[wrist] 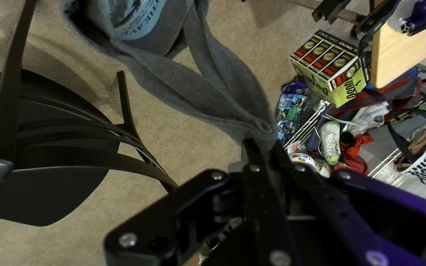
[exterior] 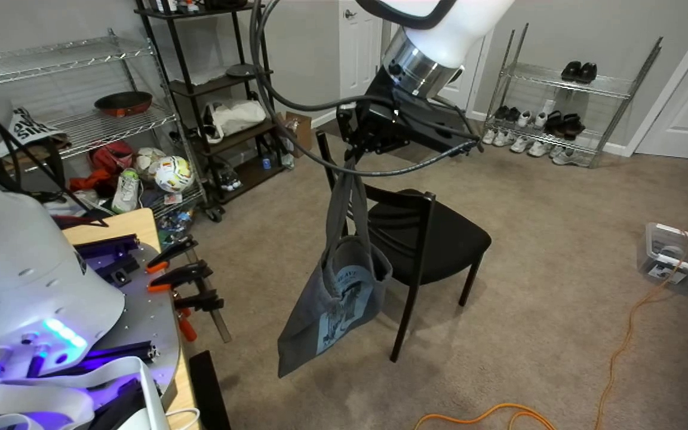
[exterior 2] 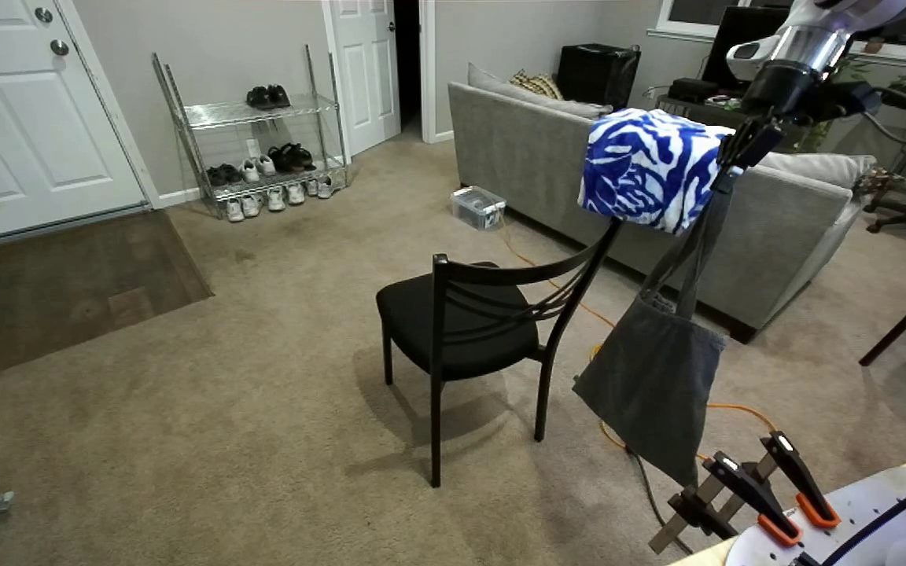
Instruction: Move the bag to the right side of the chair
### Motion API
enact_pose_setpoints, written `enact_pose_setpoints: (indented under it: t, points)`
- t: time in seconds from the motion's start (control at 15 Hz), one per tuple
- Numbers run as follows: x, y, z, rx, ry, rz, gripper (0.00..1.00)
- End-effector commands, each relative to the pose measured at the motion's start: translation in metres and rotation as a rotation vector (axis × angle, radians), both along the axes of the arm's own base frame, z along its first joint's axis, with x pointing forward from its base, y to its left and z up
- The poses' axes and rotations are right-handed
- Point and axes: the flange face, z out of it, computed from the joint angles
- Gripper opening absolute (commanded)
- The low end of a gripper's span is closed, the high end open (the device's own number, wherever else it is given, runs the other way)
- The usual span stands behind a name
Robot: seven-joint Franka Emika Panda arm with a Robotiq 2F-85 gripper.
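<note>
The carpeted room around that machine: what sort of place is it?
Probably someone's home, perhaps a living room near an entrance: a grey upholstered sofa, a silver wire rack holding black and white shoes, and a white panelled door.

A limp grey-blue tote bag is held in the air by its long handles, gathered at the top; its body is slanted and marked on one side with a blue printed patch. It is suspended near the open-frame backrest of a black chair, which is set upright on thin legs under a flat seat.
</note>
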Motion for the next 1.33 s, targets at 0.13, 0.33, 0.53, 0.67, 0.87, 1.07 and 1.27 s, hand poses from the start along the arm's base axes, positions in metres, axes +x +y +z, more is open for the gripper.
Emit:
enact_pose_setpoints:
  t: [0.13, 0.33, 0.53, 0.67, 0.87, 1.07, 1.27]
  points:
    - [0.0, -0.001, 0.001, 0.0, 0.001, 0.0, 0.1]
    - [-0.002, -0.009, -0.001, -0.007, 0.025, 0.003, 0.02]
    - [-0.002, -0.029, 0.001, -0.044, 0.045, 0.003, 0.02]
    - [-0.002, -0.042, 0.007, -0.079, 0.052, 0.019, 0.02]
    - [0.001, -0.056, 0.016, -0.182, 0.069, 0.094, 0.02]
    - [0.009, -0.064, 0.019, -0.279, 0.063, 0.129, 0.02]
    - [0.023, -0.071, 0.015, -0.338, 0.059, 0.135, 0.02]
